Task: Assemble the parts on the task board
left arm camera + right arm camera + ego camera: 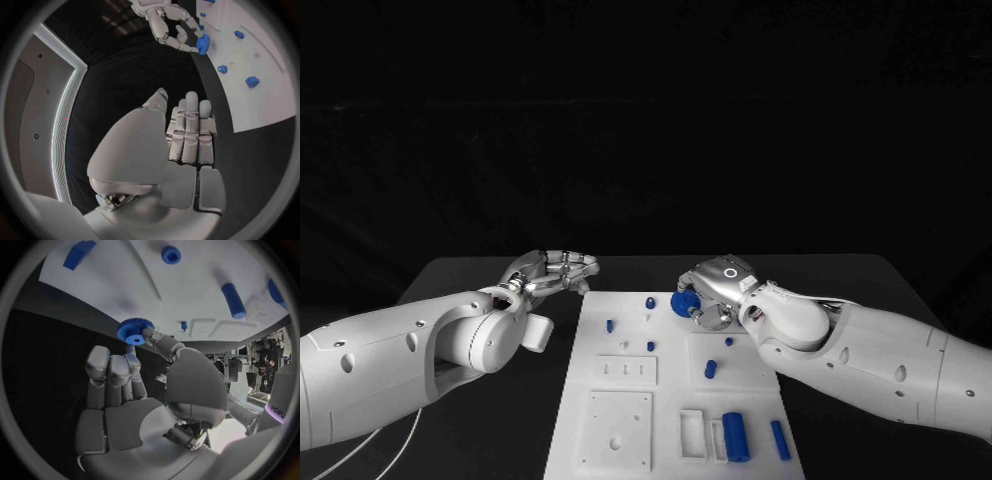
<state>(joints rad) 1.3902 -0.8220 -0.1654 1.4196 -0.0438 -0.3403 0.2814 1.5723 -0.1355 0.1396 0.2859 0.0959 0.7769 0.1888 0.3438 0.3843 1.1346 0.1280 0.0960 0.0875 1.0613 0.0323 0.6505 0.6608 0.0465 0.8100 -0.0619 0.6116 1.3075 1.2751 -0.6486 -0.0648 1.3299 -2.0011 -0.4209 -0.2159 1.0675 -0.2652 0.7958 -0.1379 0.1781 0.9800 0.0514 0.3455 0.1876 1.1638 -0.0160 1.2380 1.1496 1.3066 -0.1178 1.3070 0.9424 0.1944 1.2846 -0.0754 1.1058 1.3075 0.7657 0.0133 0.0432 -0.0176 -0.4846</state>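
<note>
My right hand [715, 290] pinches a blue toothed gear [131, 331], round with a centre hole, between thumb and fingers [114, 371] above the far end of the smooth white task board [668, 415]. Blue cylindrical pegs [734, 436] lie near the board's close end. My left hand [548, 275] hovers beside the board over the black table [473, 272], holding nothing, fingers [190, 125] together, loosely curled.

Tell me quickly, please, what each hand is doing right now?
Left hand: open, holding nothing.
Right hand: fingers hold a blue gear.
</note>
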